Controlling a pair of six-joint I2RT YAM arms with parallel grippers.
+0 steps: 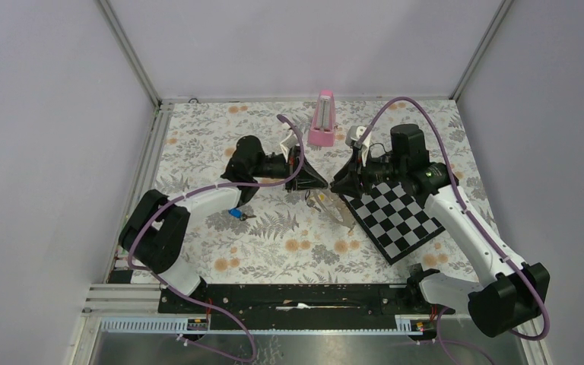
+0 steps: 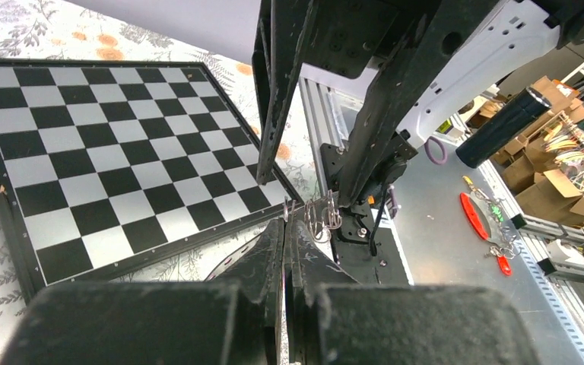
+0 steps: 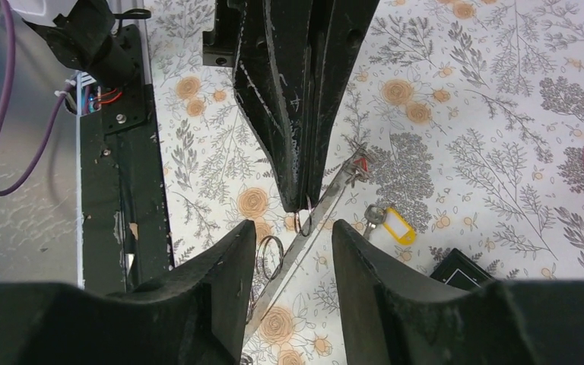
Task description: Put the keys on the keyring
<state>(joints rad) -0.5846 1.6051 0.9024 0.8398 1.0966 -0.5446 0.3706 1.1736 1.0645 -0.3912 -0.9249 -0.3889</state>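
Right wrist view: left gripper pinches the keyring, right gripper gapes empty, yellow key lies unthreaded.

Left claw is pinched closed, tip to tip with the half-parted right claw.

**Other Things Here**

A pink block stands at the far edge of the flowery table. A black and white checkered board lies flat near the right edge, turned crooked, apart from the block.
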